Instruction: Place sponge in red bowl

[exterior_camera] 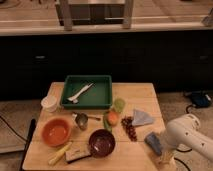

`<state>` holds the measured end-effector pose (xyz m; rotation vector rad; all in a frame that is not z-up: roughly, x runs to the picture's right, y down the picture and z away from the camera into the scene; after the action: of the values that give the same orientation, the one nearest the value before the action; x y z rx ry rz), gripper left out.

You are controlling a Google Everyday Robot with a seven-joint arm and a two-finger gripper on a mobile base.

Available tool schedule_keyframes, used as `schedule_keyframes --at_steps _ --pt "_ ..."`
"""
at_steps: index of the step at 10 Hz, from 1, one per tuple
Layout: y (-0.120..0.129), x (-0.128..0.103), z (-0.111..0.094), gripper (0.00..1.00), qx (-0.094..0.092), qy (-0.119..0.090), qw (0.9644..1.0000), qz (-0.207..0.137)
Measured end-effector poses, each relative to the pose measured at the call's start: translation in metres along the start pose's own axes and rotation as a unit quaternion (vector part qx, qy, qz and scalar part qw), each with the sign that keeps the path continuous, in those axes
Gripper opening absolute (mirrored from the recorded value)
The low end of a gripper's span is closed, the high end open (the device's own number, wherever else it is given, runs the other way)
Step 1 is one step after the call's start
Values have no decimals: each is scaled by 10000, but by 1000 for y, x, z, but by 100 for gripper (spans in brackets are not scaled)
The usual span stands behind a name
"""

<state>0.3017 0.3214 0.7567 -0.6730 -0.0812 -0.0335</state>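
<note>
The sponge [153, 142], a small light-blue block, lies on the wooden table [140, 95] near its right front corner. My white arm [187, 134] reaches in from the lower right, and the gripper [164, 154] hangs right beside the sponge at the table's front right edge, partly hiding it. The red bowl [56, 132], orange-red and empty, stands at the front left, far across the table from the gripper.
A green tray [102, 99] with a white utensil [80, 93] sits at the back. A white cup [50, 103], metal cup [81, 120], dark maroon bowl [102, 143], orange fruit [113, 118], grapes [130, 127], grey-blue cloth [142, 118], yellow item [60, 154] and dark-and-tan block [78, 155] lie between.
</note>
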Motion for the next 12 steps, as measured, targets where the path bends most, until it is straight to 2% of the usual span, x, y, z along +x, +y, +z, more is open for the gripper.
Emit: schedule_keyframes --at_steps 2,4,6,10,12 --pt "0 -1 3 78 -22 -3 9999 123" --pt "0 -2 4 61 -28 30 9997 223" --pt "-1 -2 5 39 -21 57 9996 290" --pt "-5 1 2 2 11 84 9995 300" --pt "-7 2 -3 0 21 56 10000 36"
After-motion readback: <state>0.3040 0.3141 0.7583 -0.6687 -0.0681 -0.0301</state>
